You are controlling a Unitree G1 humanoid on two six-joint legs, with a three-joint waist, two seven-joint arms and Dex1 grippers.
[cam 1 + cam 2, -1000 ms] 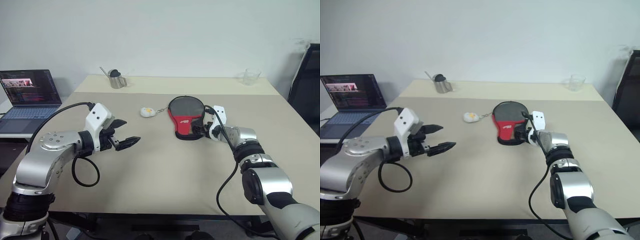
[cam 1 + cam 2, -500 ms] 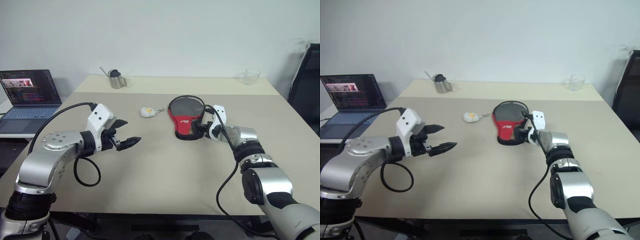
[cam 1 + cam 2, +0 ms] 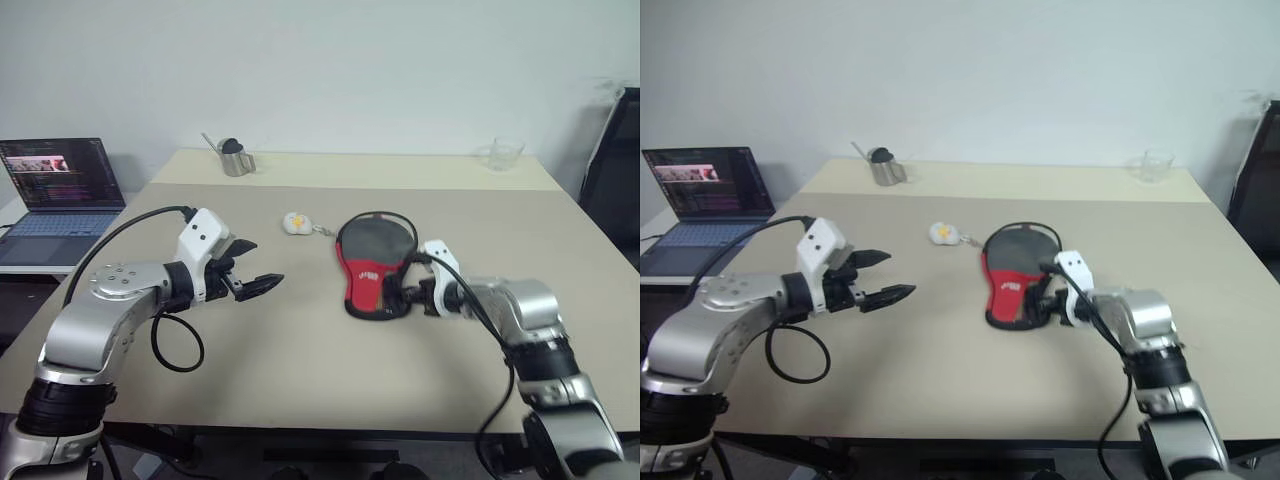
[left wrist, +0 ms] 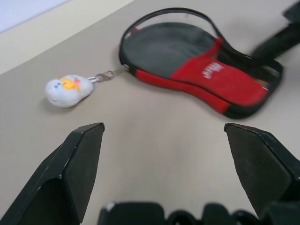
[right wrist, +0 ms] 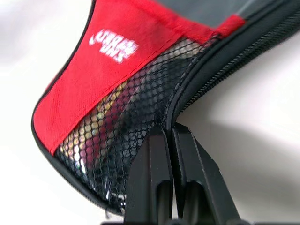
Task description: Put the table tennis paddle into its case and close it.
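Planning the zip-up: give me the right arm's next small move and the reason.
Probably a short pull of the whole case toward the front of the table with the right end effector. It is shut at the handle end of the case, right at the mesh pocket, and the upper rim still looks open. The left end effector hangs open, apart from it. Whether it holds the zipper pull is unclear.

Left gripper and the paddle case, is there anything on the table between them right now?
Only bare tabletop lies between the left gripper and the case; the small white charm sits off that line, farther back. The left eye view shows it.
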